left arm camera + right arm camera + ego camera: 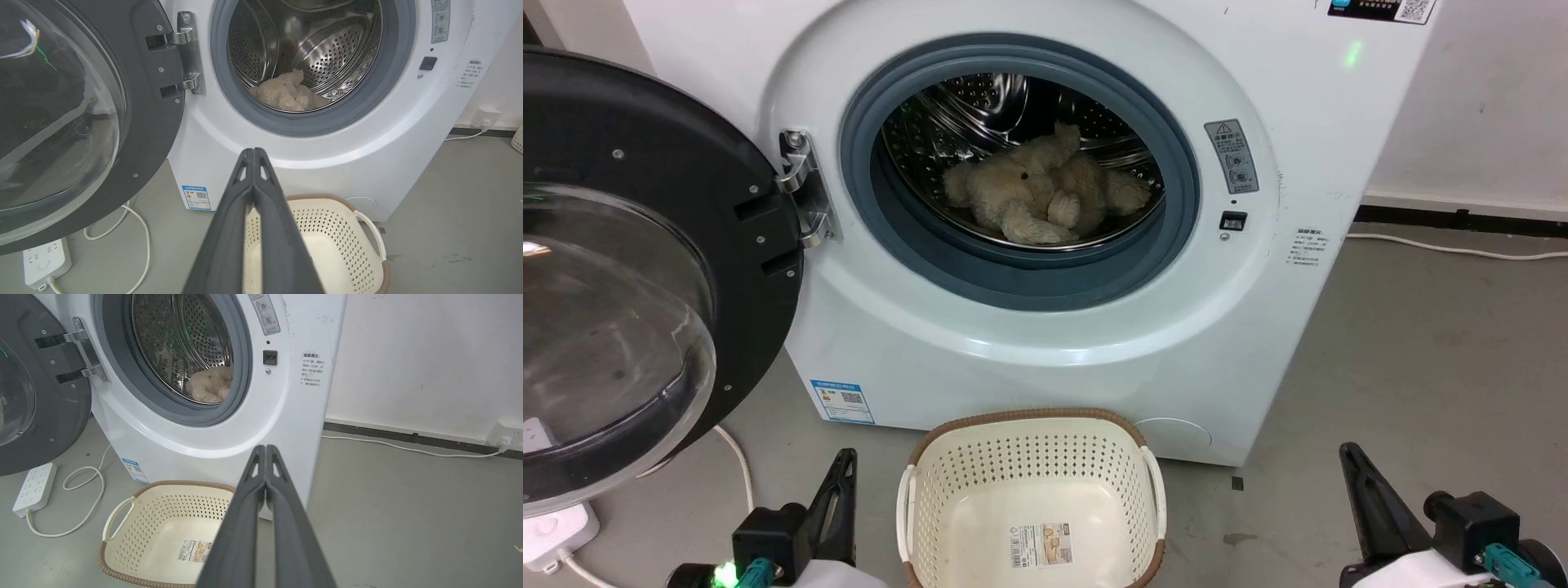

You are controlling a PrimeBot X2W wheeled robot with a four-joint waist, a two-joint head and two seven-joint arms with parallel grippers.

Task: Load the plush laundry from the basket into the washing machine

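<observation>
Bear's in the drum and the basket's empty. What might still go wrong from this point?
The door hangs wide open; swinging it shut may pinch a limb of the plush laundry, which lies near the front of the drum by the grey ring. The power strip and its cable lie on the floor below the door; rolling closer might snag them.

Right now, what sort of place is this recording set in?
Likely a bare laundry or utility room: a front-loading washing machine, a laundry basket on the grey floor, and a power strip lying nearby.
</observation>
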